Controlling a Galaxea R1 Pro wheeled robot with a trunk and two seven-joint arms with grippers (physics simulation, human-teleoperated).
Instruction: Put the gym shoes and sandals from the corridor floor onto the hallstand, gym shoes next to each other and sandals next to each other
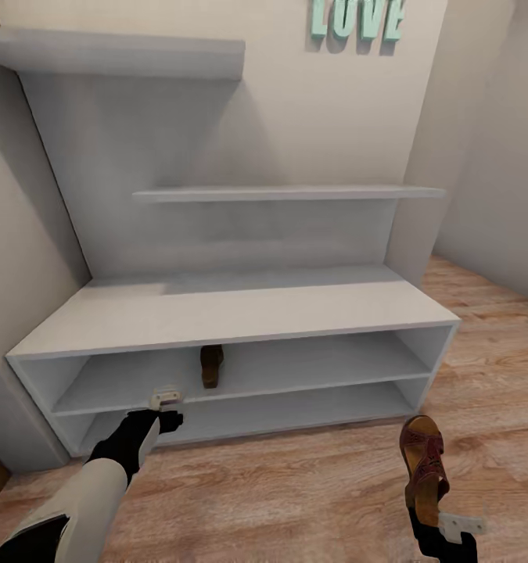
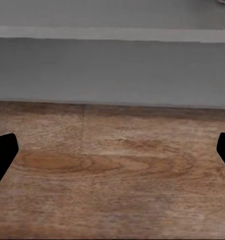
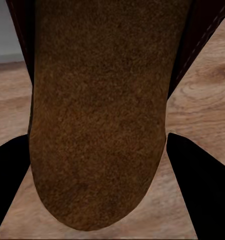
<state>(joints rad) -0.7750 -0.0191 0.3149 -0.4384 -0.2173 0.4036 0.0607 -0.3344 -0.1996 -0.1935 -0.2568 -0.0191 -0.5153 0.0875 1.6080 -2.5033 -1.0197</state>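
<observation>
— So, the fingers?

— Right gripper [image 3: 100,165] pinches the heel of one sandal [image 1: 424,467], held off the corridor floor [image 1: 295,485]. Left gripper [image 1: 164,407] hangs spread and empty by the hallstand [image 1: 240,317].

— Progress?

— The other sandal [image 1: 211,365] sits on the upper shelf. I'd say this one goes beside it; no gym shoes in sight.

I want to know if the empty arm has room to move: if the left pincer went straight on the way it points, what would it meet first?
Probably the wood floor: the left pincer, open and empty, looks down at planks, with the hallstand base just beyond. Depth is unclear.
</observation>
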